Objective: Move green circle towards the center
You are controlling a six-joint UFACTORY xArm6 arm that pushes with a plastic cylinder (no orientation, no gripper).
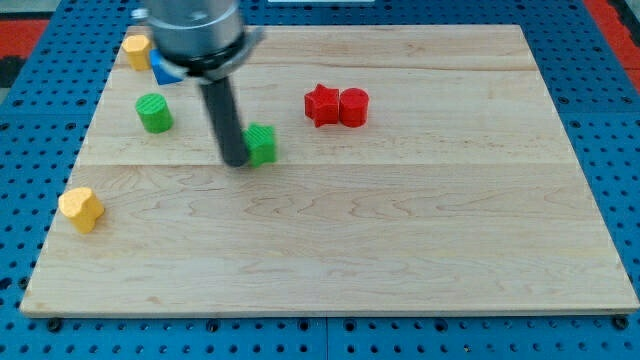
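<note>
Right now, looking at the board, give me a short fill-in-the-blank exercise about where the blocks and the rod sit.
1. My tip touches a block whose colour is ____.
2. The green circle lies toward the view's ____ from my tip.
3. The two red blocks sit ____ each other.
4. The yellow block nearest the view's bottom lies by the board's ____ edge.

Missing words: green; left; touching; left

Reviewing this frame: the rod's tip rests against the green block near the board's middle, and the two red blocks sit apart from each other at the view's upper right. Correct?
Not quite. In the camera view the red star-shaped block and the red round block are touching side by side, not apart. The rest holds: my tip is against the left side of the green block near the board's middle.
</note>
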